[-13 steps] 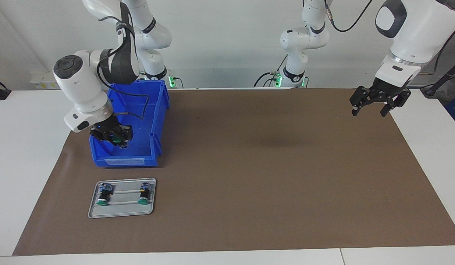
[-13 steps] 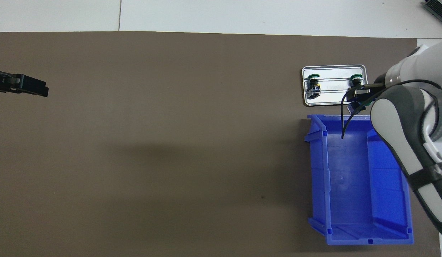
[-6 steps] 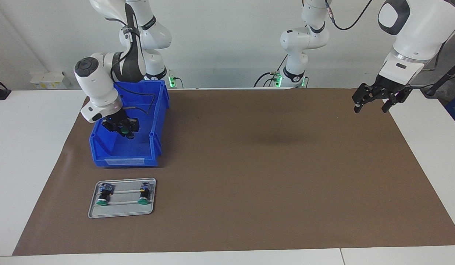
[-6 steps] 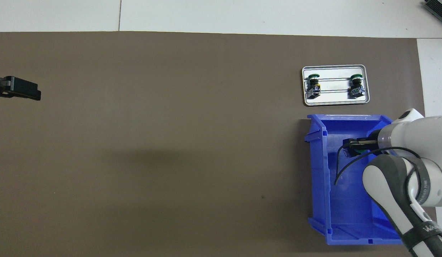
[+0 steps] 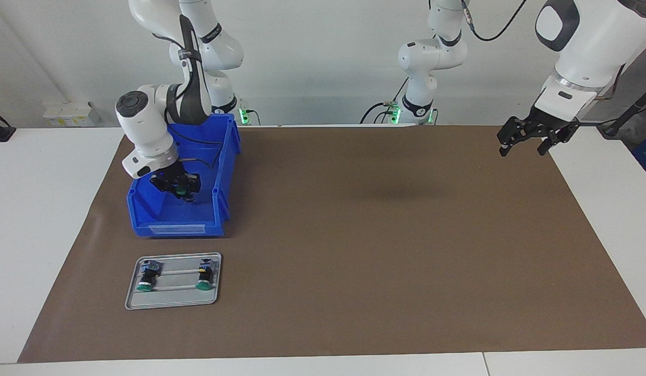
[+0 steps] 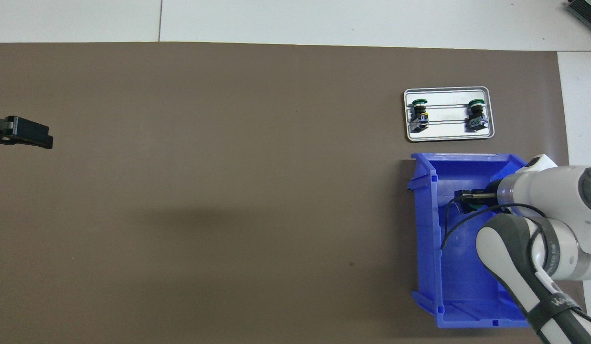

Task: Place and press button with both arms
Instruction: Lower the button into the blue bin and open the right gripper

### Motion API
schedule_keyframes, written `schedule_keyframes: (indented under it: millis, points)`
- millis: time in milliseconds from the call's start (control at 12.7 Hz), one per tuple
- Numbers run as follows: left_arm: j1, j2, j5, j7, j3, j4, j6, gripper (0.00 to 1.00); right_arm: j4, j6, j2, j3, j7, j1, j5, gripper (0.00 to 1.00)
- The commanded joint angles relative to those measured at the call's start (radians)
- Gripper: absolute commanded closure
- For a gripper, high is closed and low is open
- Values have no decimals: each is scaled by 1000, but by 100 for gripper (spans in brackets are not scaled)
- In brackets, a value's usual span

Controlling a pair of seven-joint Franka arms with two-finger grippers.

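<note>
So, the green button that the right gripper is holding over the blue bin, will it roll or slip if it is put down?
The button, shut in the right gripper over the blue bin, looks rigid and probably light. Its round cap might let it roll, though the blocky body should stop that; the two buttons lying on the tray rest steadily on their sides. The smooth plastic may slip.

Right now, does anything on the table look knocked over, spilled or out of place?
Nothing stands out. Two buttons lie in line on the grey tray, the blue bin sits upright, and the right end effector holds a green-capped button over the bin.
</note>
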Motion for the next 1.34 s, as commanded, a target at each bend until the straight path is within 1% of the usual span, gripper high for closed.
schedule_keyframes:
  millis: [0, 79, 157, 393, 707, 864, 1099, 1257]
  points:
    - [22, -33, 6, -4, -2, -34, -17, 0, 2, 8, -13, 12, 11, -15, 17, 0]
    - [23, -35, 6, -4, -2, -37, -17, 0, 17, 3, -19, 12, 8, -15, 17, 0]
    - [23, -36, 7, -3, -2, -39, -17, 0, 43, -27, -25, 12, 7, -15, 17, 0]
    - [22, -41, 7, -1, -2, -48, -16, 0, 190, -176, -22, 12, 10, -14, 15, 0]
    - [20, -41, 7, -1, -2, -47, -10, 0, 349, -314, -16, 10, 8, -19, 2, 0]
    - [20, -41, 7, -1, -2, -47, -10, 0, 458, -423, -16, 9, 8, -23, 0, 0]
    - [20, -41, 7, -1, -2, -47, -10, 0, 653, -618, -10, 10, 7, -54, 0, 0]
    - [20, -41, 7, -1, -2, -47, -10, 0, 750, -753, -19, 7, 7, -52, -3, 0]
